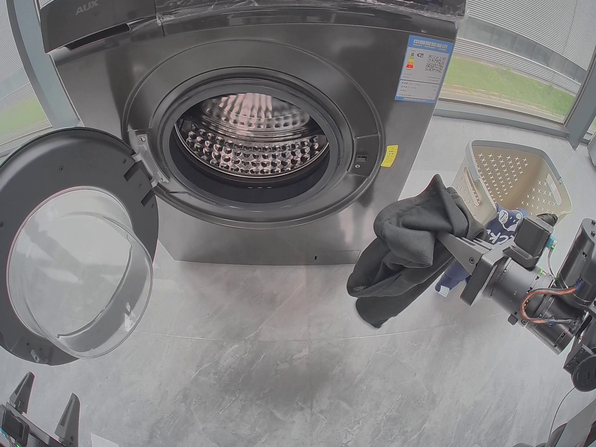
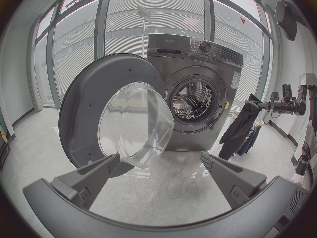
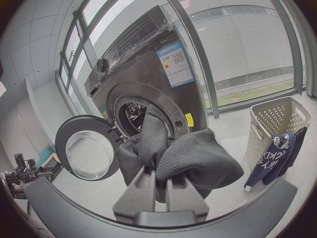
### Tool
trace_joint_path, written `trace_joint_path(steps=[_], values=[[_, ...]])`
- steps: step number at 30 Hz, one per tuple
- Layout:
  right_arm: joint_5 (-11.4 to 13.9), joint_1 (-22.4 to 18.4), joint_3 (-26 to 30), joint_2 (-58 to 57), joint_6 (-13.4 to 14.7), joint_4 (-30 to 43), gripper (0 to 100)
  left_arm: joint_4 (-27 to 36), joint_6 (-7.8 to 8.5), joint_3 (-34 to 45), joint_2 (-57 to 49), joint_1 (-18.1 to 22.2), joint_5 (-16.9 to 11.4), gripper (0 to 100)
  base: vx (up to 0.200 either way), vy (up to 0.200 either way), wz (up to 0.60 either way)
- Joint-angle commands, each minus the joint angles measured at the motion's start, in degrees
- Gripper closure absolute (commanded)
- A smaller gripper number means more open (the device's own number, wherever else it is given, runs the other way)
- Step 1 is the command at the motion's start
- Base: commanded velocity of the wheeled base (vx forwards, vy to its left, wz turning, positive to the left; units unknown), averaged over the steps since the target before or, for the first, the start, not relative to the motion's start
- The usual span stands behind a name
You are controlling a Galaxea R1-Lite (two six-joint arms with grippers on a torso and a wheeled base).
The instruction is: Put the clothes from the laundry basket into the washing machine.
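- Clothes in hand: a black garment [image 1: 406,243] is hanging from the right gripper [image 1: 446,238], which is pinching tight on one bunched fold. The rest is drooping toward the floor [image 1: 279,355], between the washing machine [image 1: 248,45] and the laundry basket [image 1: 515,150]. Whether the hem is touching the floor I cannot tell.
- A blue garment [image 3: 274,156] is draping over the basket's rim, partly outside it, just behind that gripper.
- The drum opening [image 1: 251,147] is gaping unobstructed, with the door [image 1: 68,175] standing swung wide on the robot's left.
- The left gripper [image 2: 158,156] is sitting low beside the door, fingers spread wide and gripping nothing.
- Going wrong, as I judge it:
  - the pinch is taking only a small fold, so the cloth could be slipping free during the swing to the drum;
  - the long hanging tail could be snagging on the opening's lower lip or ending up trailing outside the drum;
  - the blue garment, balancing on the rim, could be sliding off onto the floor.
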Motion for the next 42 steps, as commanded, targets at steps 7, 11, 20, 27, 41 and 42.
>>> trace_joint_path(steps=[7, 11, 20, 27, 41, 42], values=[[0.06, -0.06, -0.05, 0.03, 0.01, -0.02, 100, 0.00, -0.01, 0.92, -1.04, 0.00, -0.02, 0, -0.086, 0.000, 0.00], [0.06, -0.06, -0.05, 0.03, 0.01, -0.02, 100, 0.00, -0.01, 0.92, -1.04, 0.00, 0.06, 0, -0.150, 0.000, 0.00], [0.06, -0.15, 0.13, 0.47, 0.10, -0.11, 100, 0.00, -0.01, 0.92, -1.04, 0.00, 0.06, 0, 0.000, 0.000, 0.00], [0.06, -0.15, 0.13, 0.47, 0.19, -0.11, 100, 0.00, -0.01, 0.92, -1.04, 0.00, 0.06, 0, 0.000, 0.000, 0.00], [0.06, -0.15, 0.13, 0.47, 0.19, -0.11, 100, 0.00, -0.01, 0.92, -1.04, 0.00, 0.06, 0, 0.000, 0.000, 0.00], [0.06, -0.15, 0.13, 0.47, 0.19, -0.11, 100, 0.00, -0.01, 0.92, -1.04, 0.00, 0.06, 0, 0.000, 0.000, 0.00]])
